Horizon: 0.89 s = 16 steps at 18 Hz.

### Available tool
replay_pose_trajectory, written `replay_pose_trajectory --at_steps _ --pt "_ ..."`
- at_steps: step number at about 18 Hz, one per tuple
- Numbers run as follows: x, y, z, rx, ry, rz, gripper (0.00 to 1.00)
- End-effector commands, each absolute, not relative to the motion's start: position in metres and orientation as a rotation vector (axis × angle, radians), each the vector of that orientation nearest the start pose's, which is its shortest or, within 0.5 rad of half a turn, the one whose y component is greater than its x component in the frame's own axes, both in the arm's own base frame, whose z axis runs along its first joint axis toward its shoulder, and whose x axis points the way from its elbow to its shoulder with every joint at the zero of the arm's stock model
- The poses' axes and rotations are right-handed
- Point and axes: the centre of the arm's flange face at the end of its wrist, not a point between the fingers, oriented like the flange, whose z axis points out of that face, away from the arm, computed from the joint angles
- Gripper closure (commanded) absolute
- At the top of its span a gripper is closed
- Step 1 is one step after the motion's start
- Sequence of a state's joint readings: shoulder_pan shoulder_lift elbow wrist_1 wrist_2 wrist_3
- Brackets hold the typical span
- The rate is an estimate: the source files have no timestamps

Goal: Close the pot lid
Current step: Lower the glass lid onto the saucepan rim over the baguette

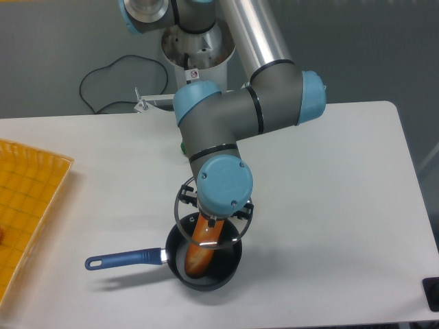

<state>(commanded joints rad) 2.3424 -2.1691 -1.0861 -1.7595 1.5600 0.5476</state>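
The pot (230, 264), small, round and dark, stands near the table's front edge with its blue handle (123, 259) pointing left. An orange, carrot-like piece (197, 255) leans inside it and sticks up above the rim. The lid (230, 230), clear glass with a thin metal rim, hangs level just above the pot, slightly left of centre. Its knob is hidden under the arm's blue wrist cap. My gripper (212, 221) points straight down over the lid and holds it; its fingers are mostly covered by the wrist.
A yellow tray (27, 199) lies at the left edge of the table. A green object (183, 147) peeks out behind the arm. A black cable (116, 79) loops behind the table, and a dark object (432, 291) sits at the front right corner.
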Motion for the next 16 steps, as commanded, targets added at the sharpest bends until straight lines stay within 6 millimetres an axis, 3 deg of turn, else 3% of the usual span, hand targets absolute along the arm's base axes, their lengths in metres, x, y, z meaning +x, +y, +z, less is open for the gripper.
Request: replay_pose_trajectory --at_steps 5,13,16 --pt "-0.386 0.590 0.349 -3.335 -0.378 -0.326 0.52" --pt "-0.384 0.583 0.335 -3.391 -0.375 -0.341 0.52" --pt "-0.386 0.583 0.346 -3.403 -0.374 -0.369 0.52"
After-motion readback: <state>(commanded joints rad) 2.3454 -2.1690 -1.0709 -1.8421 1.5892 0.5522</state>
